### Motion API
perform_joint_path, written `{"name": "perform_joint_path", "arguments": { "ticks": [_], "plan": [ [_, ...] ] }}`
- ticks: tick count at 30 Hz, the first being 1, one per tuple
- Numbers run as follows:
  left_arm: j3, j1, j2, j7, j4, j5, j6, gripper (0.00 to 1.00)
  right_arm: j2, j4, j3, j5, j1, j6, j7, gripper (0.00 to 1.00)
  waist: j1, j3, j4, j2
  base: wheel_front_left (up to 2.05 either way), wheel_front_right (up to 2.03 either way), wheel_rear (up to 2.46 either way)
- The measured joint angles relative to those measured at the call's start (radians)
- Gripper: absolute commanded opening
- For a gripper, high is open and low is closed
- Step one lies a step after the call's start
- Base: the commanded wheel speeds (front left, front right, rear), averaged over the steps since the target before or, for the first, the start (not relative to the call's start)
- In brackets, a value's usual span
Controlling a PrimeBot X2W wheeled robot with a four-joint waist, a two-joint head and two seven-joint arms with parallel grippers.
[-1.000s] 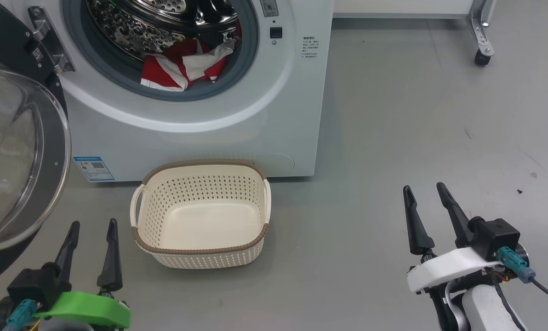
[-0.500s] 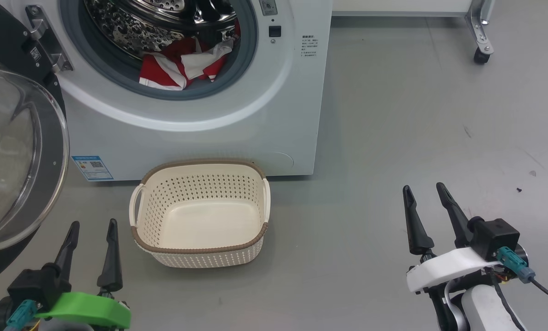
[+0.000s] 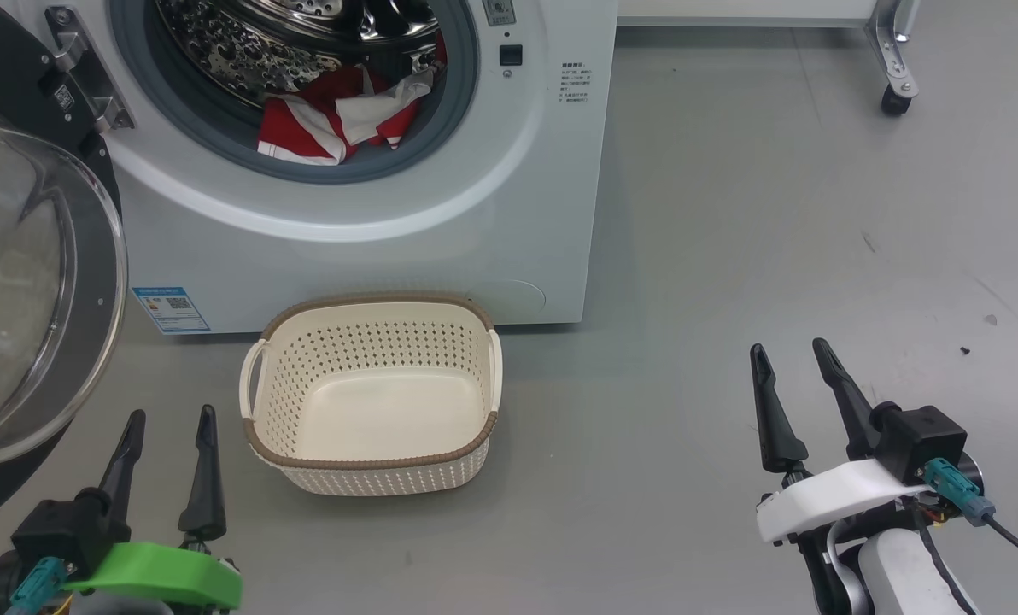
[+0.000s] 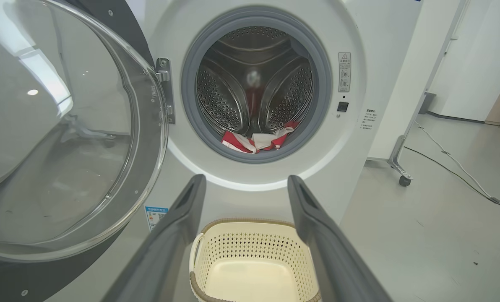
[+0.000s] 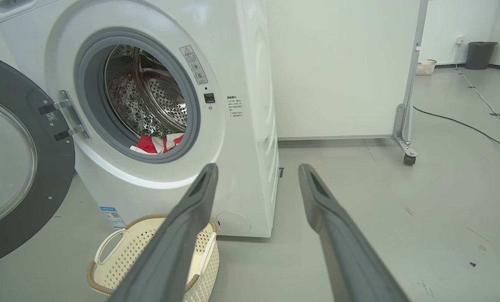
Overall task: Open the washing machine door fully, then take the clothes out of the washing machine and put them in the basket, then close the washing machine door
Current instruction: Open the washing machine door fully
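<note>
Head camera looks down — wrist cameras look level, low; all share washing machine (image 3: 441, 239), basket (image 3: 372, 305).

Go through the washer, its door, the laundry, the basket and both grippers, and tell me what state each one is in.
washing machine door, open, swung out to the left.
washing machine, drum exposed, clothes inside.
clothes, heaped at the drum's front bottom, not yet taken out.
basket, upright on the floor before the machine, empty.
left gripper, jaws open, holding nothing.
right gripper, jaws open, holding nothing.
</note>
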Motion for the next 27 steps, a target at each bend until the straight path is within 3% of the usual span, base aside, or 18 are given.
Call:
{"name": "perform_joint_path", "arguments": {
  "ticks": [27],
  "plan": [
    [0.01,0.0,-0.011,-0.001,-0.004,-0.016,-0.006,1.0,0.004,0.0,-0.006,-0.009,0.0,0.0,0.0,1.0,0.0001,0.002,-0.002,0.0,0.01,-0.01,0.0]
  ]
}}
